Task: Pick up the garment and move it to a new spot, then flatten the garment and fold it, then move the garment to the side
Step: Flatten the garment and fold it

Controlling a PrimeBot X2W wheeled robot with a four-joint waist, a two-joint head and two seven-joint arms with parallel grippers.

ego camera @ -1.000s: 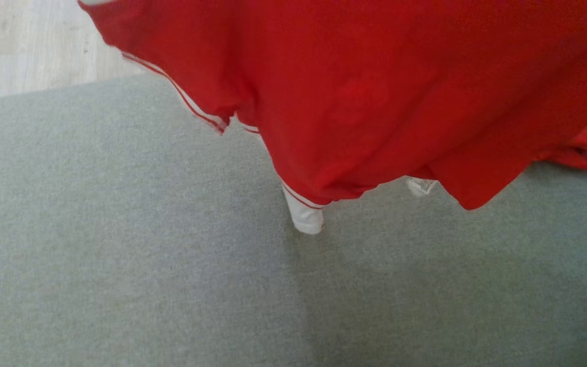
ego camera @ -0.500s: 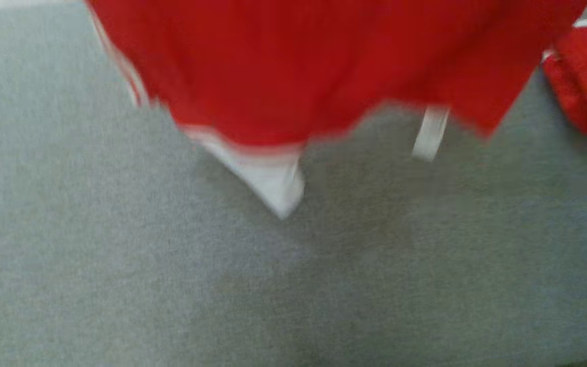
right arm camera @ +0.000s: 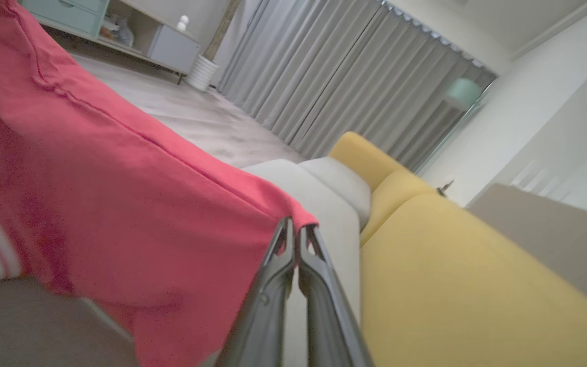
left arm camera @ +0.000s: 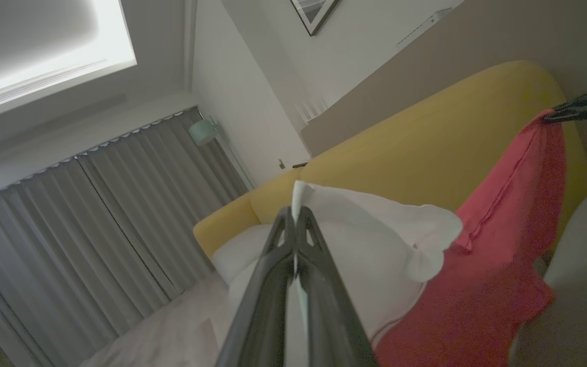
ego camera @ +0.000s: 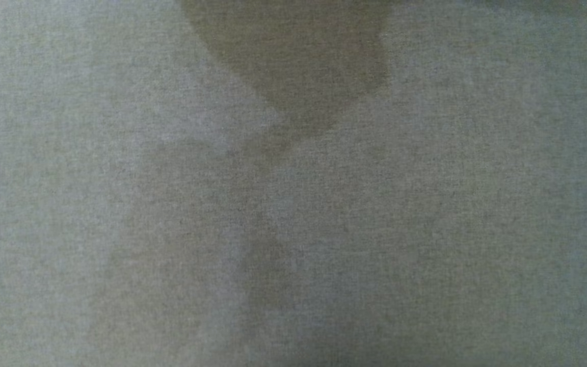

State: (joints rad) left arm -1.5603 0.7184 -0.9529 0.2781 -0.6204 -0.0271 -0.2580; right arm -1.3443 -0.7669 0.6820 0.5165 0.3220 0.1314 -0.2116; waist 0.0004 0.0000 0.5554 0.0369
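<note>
The garment (right arm camera: 120, 204) is a red shirt with white trim, held up in the air and stretched between my two grippers. My left gripper (left arm camera: 295, 219) is shut on its white edge (left arm camera: 375, 244), with red cloth (left arm camera: 497, 244) hanging off to the right. My right gripper (right arm camera: 295, 227) is shut on a red corner, and the cloth spreads left and down from it. In the left wrist view the right gripper's dark fingers (left arm camera: 584, 104) pinch the far red corner. The head view looks down on the grey seat (ego camera: 426, 229), with a dark shadow (ego camera: 298, 66) at its top.
A yellow sofa back (right arm camera: 451, 285) with pale grey cushions (right arm camera: 339, 183) runs behind the garment. Grey curtains (right arm camera: 349, 81) hang at the far wall. A low teal cabinet (right arm camera: 120, 30) and a white ribbed pot (right arm camera: 202, 71) stand on the wooden floor (right arm camera: 196, 117).
The red garment filled the top of the head view a second ago and has slid up out of it, leaving grey cloth and a shadow. The picture shifted too, so the camera moved.
</note>
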